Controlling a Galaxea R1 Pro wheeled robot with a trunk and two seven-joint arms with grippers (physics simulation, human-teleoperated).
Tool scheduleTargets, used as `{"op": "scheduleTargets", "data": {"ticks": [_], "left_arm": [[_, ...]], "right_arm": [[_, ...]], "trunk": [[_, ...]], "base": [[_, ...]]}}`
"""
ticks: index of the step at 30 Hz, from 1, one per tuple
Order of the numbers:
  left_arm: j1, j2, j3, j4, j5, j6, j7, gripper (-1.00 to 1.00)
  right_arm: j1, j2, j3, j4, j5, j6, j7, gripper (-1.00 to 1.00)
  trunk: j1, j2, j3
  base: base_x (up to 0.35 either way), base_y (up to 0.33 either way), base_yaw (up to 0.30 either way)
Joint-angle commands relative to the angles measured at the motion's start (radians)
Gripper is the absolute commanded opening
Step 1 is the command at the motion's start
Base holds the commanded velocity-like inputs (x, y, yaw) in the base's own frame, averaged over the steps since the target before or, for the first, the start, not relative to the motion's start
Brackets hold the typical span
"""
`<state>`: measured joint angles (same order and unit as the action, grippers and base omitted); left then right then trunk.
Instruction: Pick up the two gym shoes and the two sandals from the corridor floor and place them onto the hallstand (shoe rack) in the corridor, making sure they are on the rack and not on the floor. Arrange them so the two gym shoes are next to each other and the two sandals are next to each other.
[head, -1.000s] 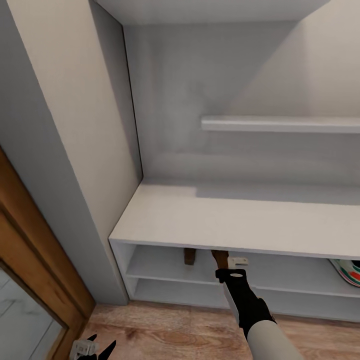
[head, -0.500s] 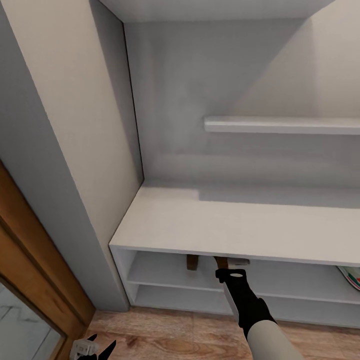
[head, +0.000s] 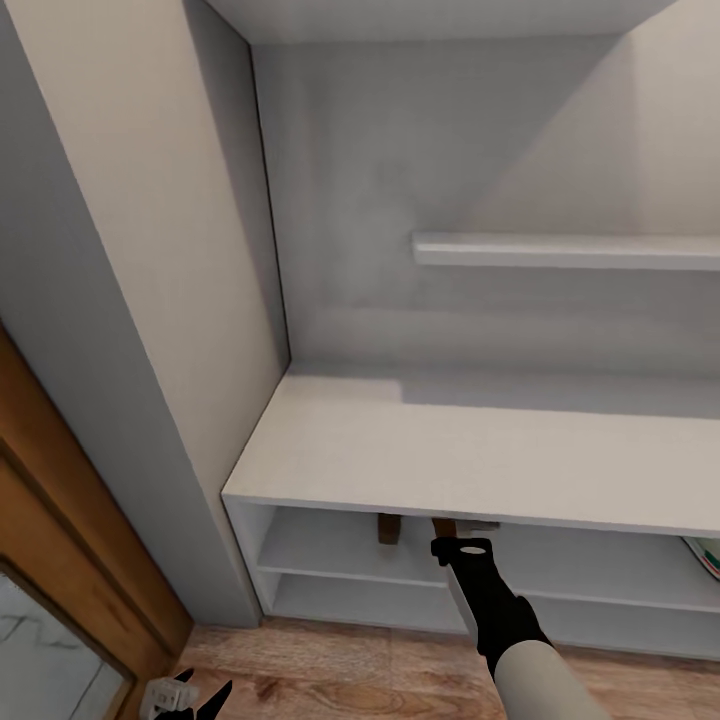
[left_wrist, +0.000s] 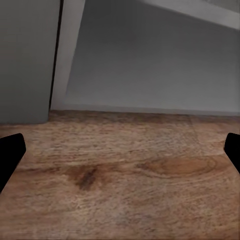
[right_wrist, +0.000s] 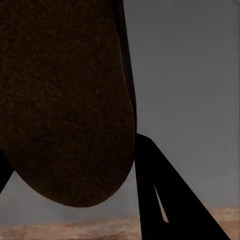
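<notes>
- While the right gripper (head: 452, 530) pinches a brown sandal (right_wrist: 65, 100), it reaches into the hallstand (head: 480, 460) upper slot, bottom centre; second sandal (head: 388, 527) just left
- left gripper (left_wrist: 120, 150) spread over corridor floor (left_wrist: 125, 175); gym shoe (head: 708, 556) at right edge

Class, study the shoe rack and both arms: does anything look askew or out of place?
Nothing looks spilled or damaged. One oddity: the sandal in the right gripper sits at the upper shelf slot of the hallstand, sole facing the wrist camera, so it appears tipped, not flat. Another sandal sits just beside it.
</notes>
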<state>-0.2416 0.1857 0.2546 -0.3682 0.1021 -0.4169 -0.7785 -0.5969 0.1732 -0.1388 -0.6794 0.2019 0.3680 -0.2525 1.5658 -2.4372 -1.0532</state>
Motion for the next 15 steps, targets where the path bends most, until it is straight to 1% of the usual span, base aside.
{"op": "scheduleTargets", "data": {"ticks": [1, 15], "left_arm": [[-0.001, 0.000, 0.003, 0.002, 0.005, 0.001, -0.008, 1.00], [-0.001, 0.000, 0.003, 0.002, 0.005, 0.001, -0.008, 1.00]], "right_arm": [[0.000, 0.001, -0.004, -0.002, 0.007, 0.006, 0.001, -1.00], [0.000, 0.001, -0.004, -0.002, 0.007, 0.006, 0.001, -1.00]], "trunk": [[0.000, 0.000, -0.001], [0.000, 0.000, -0.001]], "base": [[0.054, 0.057, 0.000], [0.009, 0.009, 0.000]]}}
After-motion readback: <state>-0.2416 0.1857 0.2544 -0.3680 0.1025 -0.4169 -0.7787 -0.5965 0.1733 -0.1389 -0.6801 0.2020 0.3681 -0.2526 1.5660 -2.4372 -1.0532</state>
